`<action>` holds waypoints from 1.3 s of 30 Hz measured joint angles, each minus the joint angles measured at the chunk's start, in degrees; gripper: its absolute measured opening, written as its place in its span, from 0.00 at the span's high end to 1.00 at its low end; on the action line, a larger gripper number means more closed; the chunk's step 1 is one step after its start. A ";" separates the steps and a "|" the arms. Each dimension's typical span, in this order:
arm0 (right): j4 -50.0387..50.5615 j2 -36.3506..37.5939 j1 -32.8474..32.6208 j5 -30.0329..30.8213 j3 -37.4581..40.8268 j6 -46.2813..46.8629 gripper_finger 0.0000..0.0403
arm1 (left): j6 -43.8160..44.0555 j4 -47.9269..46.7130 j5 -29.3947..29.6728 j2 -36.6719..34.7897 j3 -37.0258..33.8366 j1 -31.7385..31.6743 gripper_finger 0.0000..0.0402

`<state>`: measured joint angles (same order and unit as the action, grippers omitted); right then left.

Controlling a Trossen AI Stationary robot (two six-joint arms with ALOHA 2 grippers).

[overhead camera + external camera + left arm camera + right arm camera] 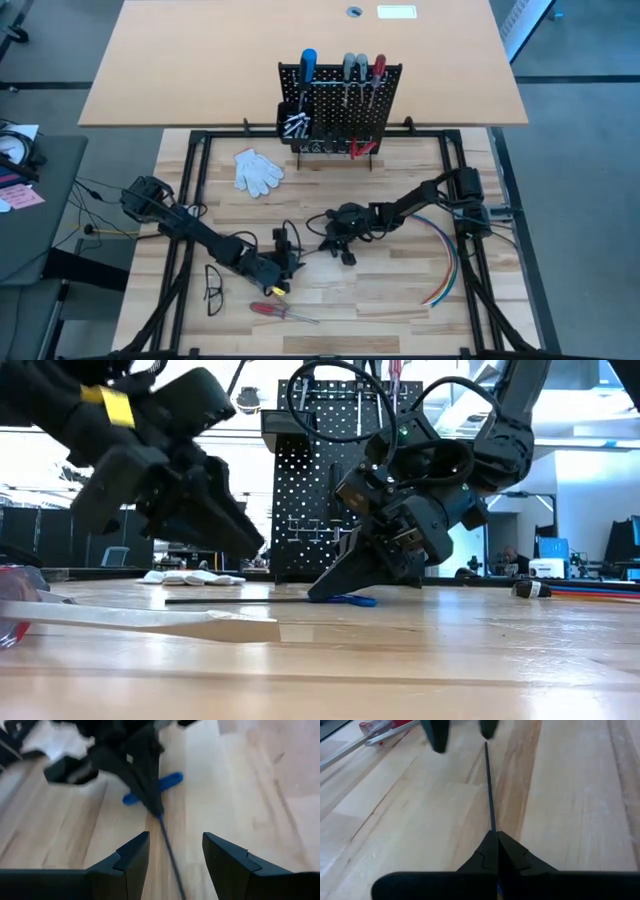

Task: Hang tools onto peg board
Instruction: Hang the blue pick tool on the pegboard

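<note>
Blue T-handle key (pixel 152 788) flat on table mid-front, well short of peg board (pixel 340 105). Right gripper (pixel 495 836) clamped on thin shaft beside handle. Left gripper (pixel 175 851) open, straddling shaft's far end. Looks light, stiff, slick steel; grip near handle limits pivoting.

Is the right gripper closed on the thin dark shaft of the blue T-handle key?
Yes, the right gripper fingers meet around the thin dark shaft.

The right gripper (pixel 496 836) is closed, fingers pinched on a thin dark shaft (pixel 489 790) lying along the wooden counter (pixel 570 795) toward twelve o'clock; a red-handled screwdriver (pixel 385 729) lies at eleven o'clock.
</note>
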<state>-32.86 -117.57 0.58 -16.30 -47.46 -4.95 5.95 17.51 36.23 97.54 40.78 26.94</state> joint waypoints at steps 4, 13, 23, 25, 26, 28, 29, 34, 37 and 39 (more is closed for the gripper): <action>-0.94 -0.03 -0.02 0.10 0.04 0.00 1.00 | 3.82 -0.17 -3.70 0.02 -1.74 -1.75 0.56; -2.26 -0.07 -0.02 0.00 0.11 0.00 1.00 | 11.11 0.28 -10.55 0.07 -4.09 -7.09 0.57; -6.60 -0.19 -0.07 0.42 0.11 5.40 1.00 | 9.68 2.70 -15.17 0.07 -4.68 -7.85 0.76; -7.04 -0.19 -0.26 0.42 0.11 5.42 1.00 | 9.60 2.39 -15.17 0.07 -4.68 -7.85 0.81; -7.25 -0.19 -0.46 0.48 0.11 5.58 1.00 | 9.54 2.35 -15.15 0.07 -4.68 -7.85 0.84; -7.45 -0.19 -0.66 0.61 0.11 5.57 1.00 | 9.74 2.20 -14.91 0.07 -4.68 -7.86 0.88; -7.54 -0.19 -0.84 0.65 0.11 5.60 1.00 | 9.76 2.00 -14.60 0.07 -4.68 -7.85 0.90; -7.96 -0.19 -1.09 0.63 0.11 5.57 1.00 | 9.78 1.25 -13.77 0.07 -4.68 -7.85 0.92; -8.31 -0.19 -1.08 0.62 0.11 5.57 1.00 | 10.38 1.80 -13.73 0.09 -4.70 -8.13 0.87; -9.06 -0.19 -1.08 0.62 0.11 5.70 1.00 | 11.70 2.85 -13.71 0.11 -4.70 -8.65 0.80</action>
<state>-41.92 -117.75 -0.50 -15.68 -47.35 0.75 17.65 20.36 22.52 97.65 36.07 18.29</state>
